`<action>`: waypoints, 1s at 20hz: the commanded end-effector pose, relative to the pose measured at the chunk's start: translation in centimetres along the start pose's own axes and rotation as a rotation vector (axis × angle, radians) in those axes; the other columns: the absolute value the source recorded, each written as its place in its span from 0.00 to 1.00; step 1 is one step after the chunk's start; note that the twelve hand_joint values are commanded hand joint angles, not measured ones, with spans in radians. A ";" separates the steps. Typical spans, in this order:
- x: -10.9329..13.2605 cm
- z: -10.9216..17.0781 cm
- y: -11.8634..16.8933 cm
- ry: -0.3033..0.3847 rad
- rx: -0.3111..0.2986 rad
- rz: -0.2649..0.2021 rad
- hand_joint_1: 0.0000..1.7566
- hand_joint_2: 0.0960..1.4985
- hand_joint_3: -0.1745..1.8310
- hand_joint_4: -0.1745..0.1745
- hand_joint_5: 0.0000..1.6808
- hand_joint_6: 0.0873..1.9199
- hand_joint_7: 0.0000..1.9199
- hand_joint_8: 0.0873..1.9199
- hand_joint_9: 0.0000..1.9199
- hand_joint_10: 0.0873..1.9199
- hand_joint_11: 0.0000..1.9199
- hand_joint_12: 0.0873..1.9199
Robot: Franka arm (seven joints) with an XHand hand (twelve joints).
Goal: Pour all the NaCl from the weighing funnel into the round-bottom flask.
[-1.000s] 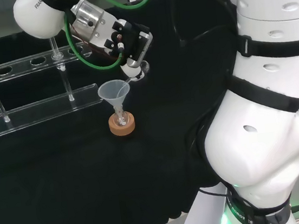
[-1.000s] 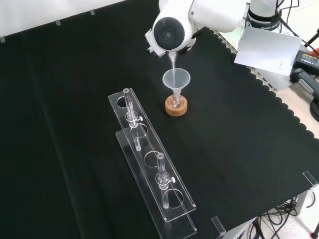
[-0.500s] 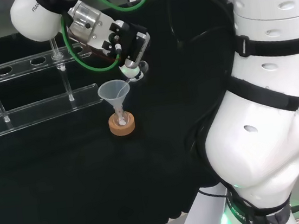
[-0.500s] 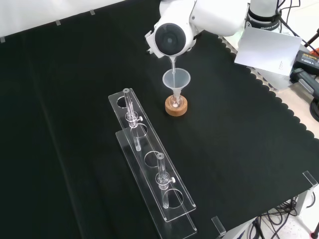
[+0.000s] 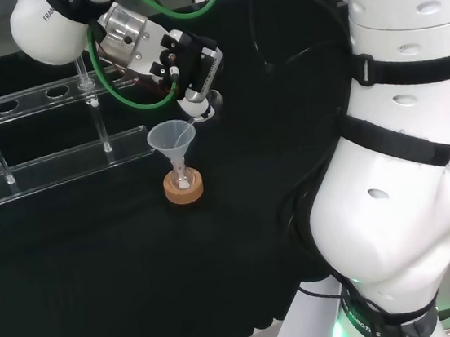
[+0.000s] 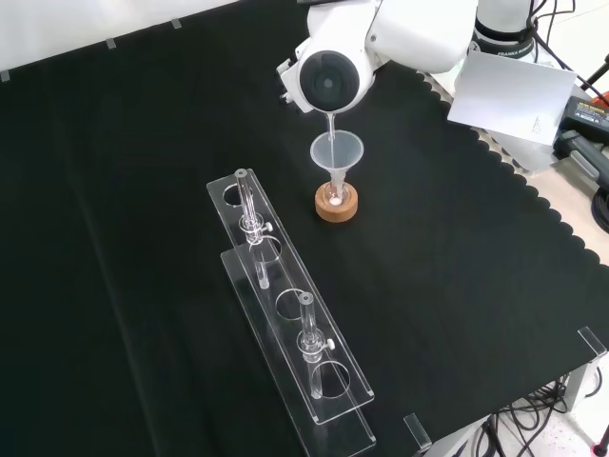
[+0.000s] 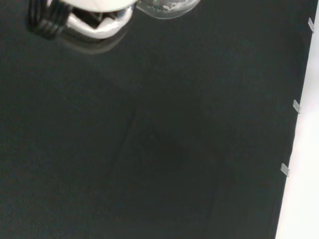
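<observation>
The black and white robot hand (image 5: 188, 66) hangs over the middle of the black-cloth tabletop (image 6: 457, 286), toward its far edge in the front view, and its fingers are curled round a small clear glass weighing funnel (image 5: 204, 108) that is tilted with its thin spout pointing down into the mouth of a translucent plastic cone funnel (image 5: 172, 138). In the front view that spout shows as a pale thin tube (image 6: 330, 124) dropping from under the arm's big white link with the round grey cap (image 6: 328, 81), which stands before the robot hand and hides it there. The cone funnel sits upright with its stem in the neck of a small clear round-bottom flask (image 5: 181, 180), and the flask rests in a brown cork ring stand (image 6: 337, 203); a little white stuff shows at the bottom of the flask, though how much I cannot tell. In the wrist view the rounded clear body of the weighing funnel (image 7: 167, 6) appears beside a blurred white part of the robot hand (image 7: 97, 17), with a few white grains clinging inside it. A long clear acrylic rack (image 6: 285, 314) with round holes lies just beside the cork stand, running toward the tabletop's near edge in the front view, and carries two upright clear glass tubes (image 6: 249, 221). A grey-white flat sheet (image 6: 504, 95) lies beyond the tabletop's scalloped right edge in the front view, well apart from the flask.
</observation>
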State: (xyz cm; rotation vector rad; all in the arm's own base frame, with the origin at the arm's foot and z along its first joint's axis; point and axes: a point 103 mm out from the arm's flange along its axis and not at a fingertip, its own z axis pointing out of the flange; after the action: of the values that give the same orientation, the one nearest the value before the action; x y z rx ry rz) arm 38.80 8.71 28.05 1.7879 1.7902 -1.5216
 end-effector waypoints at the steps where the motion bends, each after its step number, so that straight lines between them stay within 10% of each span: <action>1: 0.0 -0.1 0.0 -0.012 0.006 0.005 0.64 0.42 0.40 1.00 0.74 0.34 0.28 0.32 0.46 0.14 0.41 0.52; 20: 0.5 -1.2 -0.2 -0.083 0.018 0.019 0.64 0.42 0.40 1.00 0.74 0.34 0.28 0.32 0.46 0.14 0.41 0.52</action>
State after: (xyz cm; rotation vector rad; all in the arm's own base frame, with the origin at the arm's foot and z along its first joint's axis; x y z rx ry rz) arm 39.02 9.82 28.30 1.7287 1.7310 -1.5774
